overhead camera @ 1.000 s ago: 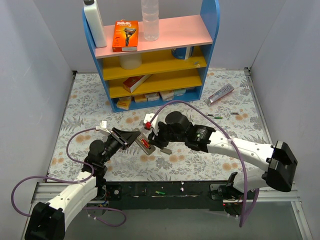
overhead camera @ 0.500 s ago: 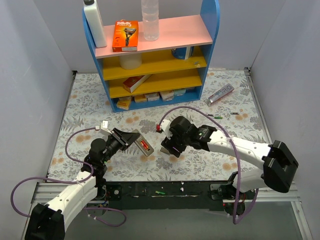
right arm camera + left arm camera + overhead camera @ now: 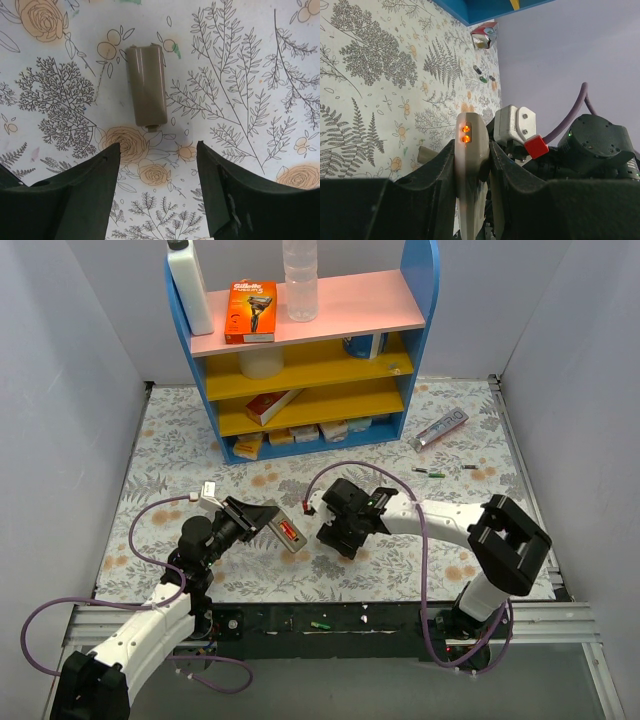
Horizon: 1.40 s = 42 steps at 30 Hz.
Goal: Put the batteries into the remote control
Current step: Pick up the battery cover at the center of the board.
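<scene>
My left gripper (image 3: 264, 517) is shut on the remote control (image 3: 287, 530) and holds it tilted above the mat, grey back up, with a red battery (image 3: 291, 533) in its open compartment. In the left wrist view the remote control (image 3: 470, 155) stands edge-on between the fingers, two orange dots at its tip. My right gripper (image 3: 334, 537) hovers just right of the remote, open and holding nothing (image 3: 157, 150). A loose grey cover (image 3: 146, 92) lies on the mat just ahead of its fingers. Three spare batteries (image 3: 430, 473) (image 3: 468, 467) lie far right.
A blue shelf unit (image 3: 310, 350) with boxes and bottles stands at the back. A silver-purple tube (image 3: 440, 427) lies near its right foot. The floral mat (image 3: 180, 450) covers the table. The right arm's purple cable (image 3: 350, 468) loops above the remote.
My right gripper pulled back from the remote, swung down and right over the grey cover, and its jaws opened wider. The left gripper and remote stayed put.
</scene>
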{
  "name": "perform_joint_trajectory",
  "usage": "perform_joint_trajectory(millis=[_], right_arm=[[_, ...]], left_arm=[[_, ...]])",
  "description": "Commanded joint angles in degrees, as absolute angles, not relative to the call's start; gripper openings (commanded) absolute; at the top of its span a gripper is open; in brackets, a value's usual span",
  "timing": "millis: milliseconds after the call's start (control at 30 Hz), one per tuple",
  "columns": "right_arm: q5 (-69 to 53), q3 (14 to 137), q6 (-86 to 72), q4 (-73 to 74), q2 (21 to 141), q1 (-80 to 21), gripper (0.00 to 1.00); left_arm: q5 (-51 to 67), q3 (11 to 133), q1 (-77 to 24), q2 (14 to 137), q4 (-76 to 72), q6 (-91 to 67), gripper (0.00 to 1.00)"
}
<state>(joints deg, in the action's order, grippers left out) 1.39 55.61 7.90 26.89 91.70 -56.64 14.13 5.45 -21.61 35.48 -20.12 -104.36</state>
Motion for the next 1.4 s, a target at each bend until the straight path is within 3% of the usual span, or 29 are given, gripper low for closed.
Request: perform_joint_trajectory(millis=[0,600,833,1033,1367], right_arm=[[0.5,58.9,9.5,25.4,93.4,-56.8,0.69],[-3.0,60.2,10.6,23.9,97.8,-57.7,0.48],[-2.5,60.9,10.5,24.3,95.8,-57.7,0.26],[-2.6,62.7,8.2,26.7,90.9,-57.7,0.14],[-3.2,77.1,0.4,39.4,86.9,-58.1,0.10]], left_arm=[[13.5,7.8,-21.9,35.3,-20.5,-104.1,0.00],[14.0,7.6,-21.8,37.0,-21.9,-104.4,0.00],[13.9,6.9,-21.9,36.9,-22.8,-104.8,0.00],[13.3,4.7,-21.9,36.5,-26.2,-105.8,0.00],[10.6,0.2,-21.9,35.4,-36.4,-107.4,0.00]])
